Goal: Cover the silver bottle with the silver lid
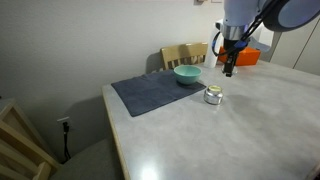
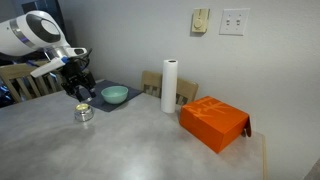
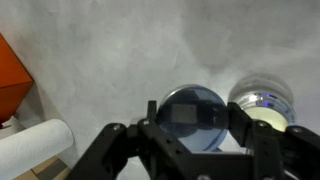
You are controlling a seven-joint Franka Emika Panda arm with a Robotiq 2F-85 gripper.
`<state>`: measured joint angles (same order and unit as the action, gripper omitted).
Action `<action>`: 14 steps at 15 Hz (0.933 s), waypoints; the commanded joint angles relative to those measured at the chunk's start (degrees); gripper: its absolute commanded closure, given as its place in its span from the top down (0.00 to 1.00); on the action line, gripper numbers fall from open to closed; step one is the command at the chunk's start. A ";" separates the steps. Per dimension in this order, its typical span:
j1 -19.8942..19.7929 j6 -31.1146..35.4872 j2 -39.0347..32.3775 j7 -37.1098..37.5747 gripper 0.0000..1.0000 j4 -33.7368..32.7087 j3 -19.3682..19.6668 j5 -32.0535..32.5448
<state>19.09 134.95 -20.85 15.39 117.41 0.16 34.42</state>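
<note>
The grey table (image 1: 250,130) fills the lower part of both exterior views. The arm (image 1: 245,15) enters from the upper right of an exterior view, its wrist pointing down at a slant. A dark mat (image 1: 150,92) left of centre carries the teal bowl (image 1: 187,73). The gripper (image 1: 229,68) hangs above the table, up and right of the silver bottle (image 1: 213,96), which stands beside the mat. In the wrist view, its fingers clench the silver lid (image 3: 193,112) at lower centre.
</note>
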 commanded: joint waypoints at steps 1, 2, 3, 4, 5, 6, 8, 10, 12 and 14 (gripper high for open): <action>-3.55 0.64 4.88 -8.33 0.44 3.68 -4.56 -6.47; -4.08 0.52 5.20 -10.83 0.44 3.76 -5.44 -9.22; -4.52 -0.12 5.37 -12.61 0.44 3.63 -6.08 -11.45; -4.87 -0.57 5.44 -14.11 0.44 3.51 -6.54 -13.18; -5.00 -0.93 5.38 -14.83 0.44 3.41 -6.70 -14.08; -5.14 -0.82 4.94 -15.16 0.44 3.29 -6.63 -14.30; -5.38 -0.48 3.72 -15.88 0.44 3.00 -6.34 -13.93; -6.06 -0.83 2.15 -17.95 0.44 2.29 -6.67 -15.11; -6.89 -1.40 0.19 -21.64 0.44 1.18 -7.49 -17.53; -7.65 -2.11 -1.49 -26.24 0.44 0.40 -8.68 -20.46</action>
<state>13.62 134.71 -19.67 -4.55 119.82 -6.02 17.78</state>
